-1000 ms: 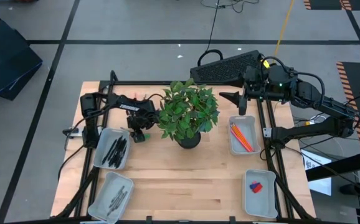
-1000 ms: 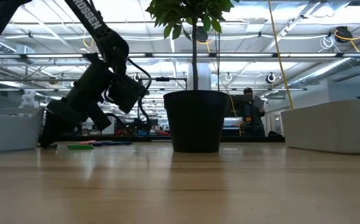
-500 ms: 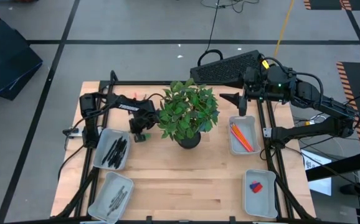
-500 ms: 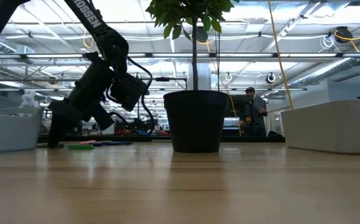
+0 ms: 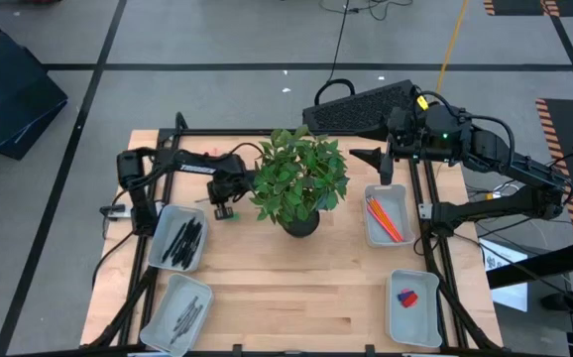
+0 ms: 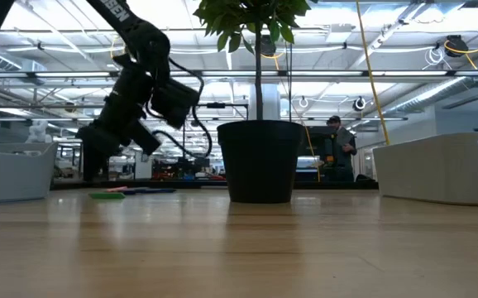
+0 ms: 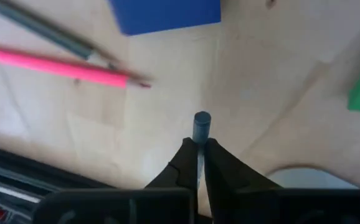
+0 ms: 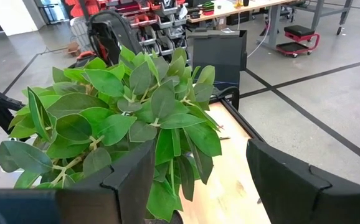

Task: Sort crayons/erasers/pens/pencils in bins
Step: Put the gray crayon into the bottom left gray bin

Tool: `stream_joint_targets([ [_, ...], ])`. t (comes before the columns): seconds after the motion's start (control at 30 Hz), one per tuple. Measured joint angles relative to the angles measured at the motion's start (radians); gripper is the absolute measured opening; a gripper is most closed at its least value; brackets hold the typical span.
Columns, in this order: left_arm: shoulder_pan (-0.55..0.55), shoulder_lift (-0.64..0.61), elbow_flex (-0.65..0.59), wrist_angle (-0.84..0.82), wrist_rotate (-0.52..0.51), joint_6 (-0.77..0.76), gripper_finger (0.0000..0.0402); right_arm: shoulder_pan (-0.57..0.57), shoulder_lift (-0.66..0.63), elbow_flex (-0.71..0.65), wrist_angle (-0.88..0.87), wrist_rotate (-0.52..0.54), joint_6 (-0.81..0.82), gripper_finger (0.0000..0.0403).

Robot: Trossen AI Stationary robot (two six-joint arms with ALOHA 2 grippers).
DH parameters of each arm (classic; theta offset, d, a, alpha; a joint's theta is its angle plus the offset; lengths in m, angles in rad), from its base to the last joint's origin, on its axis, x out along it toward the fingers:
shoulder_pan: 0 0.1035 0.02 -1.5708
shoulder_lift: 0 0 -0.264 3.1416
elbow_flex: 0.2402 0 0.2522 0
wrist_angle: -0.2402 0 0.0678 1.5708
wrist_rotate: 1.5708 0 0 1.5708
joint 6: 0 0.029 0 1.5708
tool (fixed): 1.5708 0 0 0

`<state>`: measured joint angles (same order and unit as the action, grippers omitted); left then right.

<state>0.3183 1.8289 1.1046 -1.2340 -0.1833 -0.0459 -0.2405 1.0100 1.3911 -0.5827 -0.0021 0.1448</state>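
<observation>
My left gripper (image 5: pixel 220 198) hangs just left of the plant, shut on a slim dark blue-grey stick (image 7: pixel 201 122). Below it on the table lie a pink stick (image 7: pixel 61 65), a grey stick (image 7: pixel 40 26), a blue block (image 7: pixel 164 12) and a green eraser (image 5: pixel 224 212). Four pale bins stand around. One (image 5: pixel 178 238) holds black pens, one (image 5: pixel 176 309) grey sticks, one (image 5: pixel 386 215) orange and red pencils, one (image 5: pixel 412 302) a red and a blue eraser. My right gripper (image 8: pixel 208 186) waits open at the far right, touching nothing. My left gripper pinches the dark blue-grey stick between its two fingers (image 7: pixel 181 163). The stick lies along the fingers, and its round free end (image 7: pixel 202 117) juts out beyond their tips. The fingers slant downward toward the table. The stick is lifted clear of the wood.
A leafy plant in a dark round pot (image 5: pixel 299 221) stands mid-table between the two arms, its leaves (image 8: pixel 124 112) filling the right wrist view. A black case (image 5: pixel 361 107) lies beyond the far edge. Bare wood (image 5: pixel 296 288) stretches along the near half between the bins.
My left gripper has risen from the table and drawn back toward the far edge, after closing on the stick. The stick has come up with it, clear of the wood. The green eraser has stayed where it was.
</observation>
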Motion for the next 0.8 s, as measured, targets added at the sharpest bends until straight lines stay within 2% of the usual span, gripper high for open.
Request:
stream_joint_targets([
  [0.23,0.0,-0.135,0.0,-0.037,0.0,-0.034,0.0033,0.0,0.0,0.0,0.001,0.0,0.0,0.0244],
  [0.57,0.001,-0.437,0.016,-0.05,0.031,-0.138,0.0014,0.0,0.0,0.0,0.014,0.013,0.02,0.0244],
  [0.8,0.02,-0.582,0.225,0.014,-0.062,-0.182,0.0024,-0.002,0.002,0.0,0.212,0.148,-0.053,0.0244],
])
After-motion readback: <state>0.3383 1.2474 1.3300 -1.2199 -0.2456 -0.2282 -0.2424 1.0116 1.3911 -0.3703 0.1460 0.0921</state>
